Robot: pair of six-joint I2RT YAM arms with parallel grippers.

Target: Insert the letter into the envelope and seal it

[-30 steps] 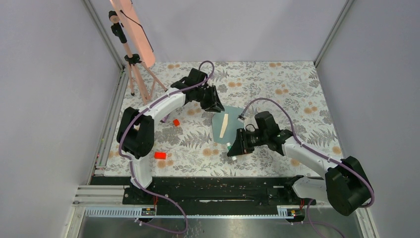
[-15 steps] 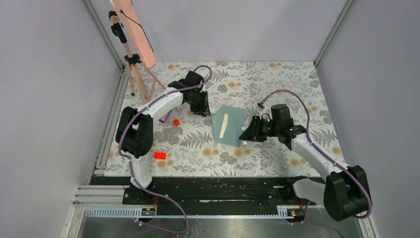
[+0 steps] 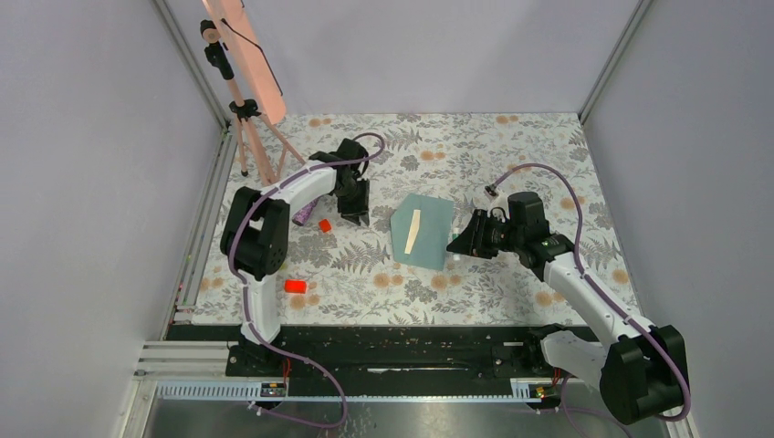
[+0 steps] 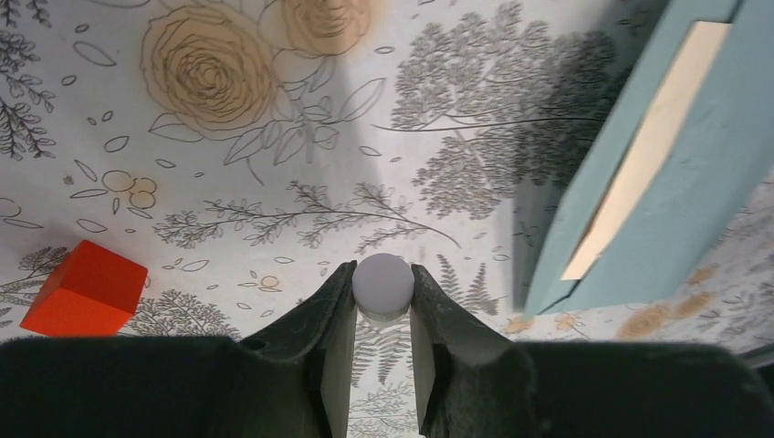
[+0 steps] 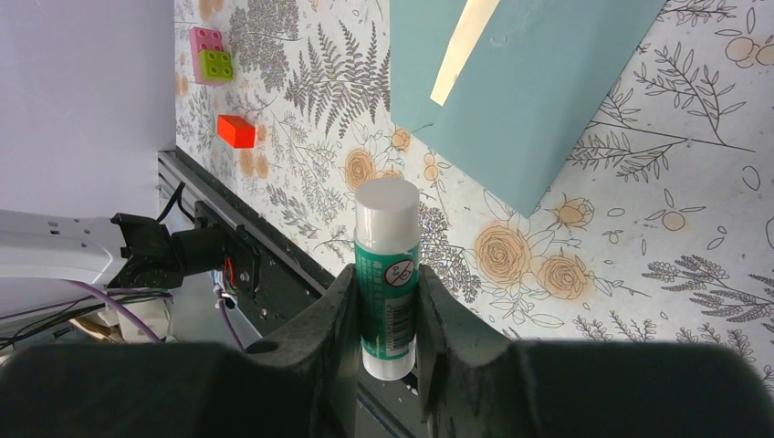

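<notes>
The teal envelope (image 3: 429, 235) lies flat mid-table, and a narrow strip of the tan letter (image 3: 413, 230) shows across it. My left gripper (image 3: 356, 215) is left of the envelope, apart from it, shut on a small white round cap (image 4: 383, 281). The envelope (image 4: 703, 173) and the letter strip (image 4: 650, 151) lie at the right of the left wrist view. My right gripper (image 3: 456, 245) is at the envelope's right edge, shut on a green-and-white glue stick (image 5: 387, 265). The envelope (image 5: 538, 82) and the letter strip (image 5: 464, 44) lie beyond the stick.
A tripod with a salmon panel (image 3: 245, 55) stands at the back left. A small red block (image 3: 324, 224) and a purple piece (image 3: 304, 213) lie by the left gripper. A red brick (image 3: 294, 286) lies front left. A pink-green brick (image 5: 210, 55) shows in the right wrist view.
Both grippers have drawn back from the envelope, the left to the left, the right to the right with the glue stick. The envelope now lies uncovered.
</notes>
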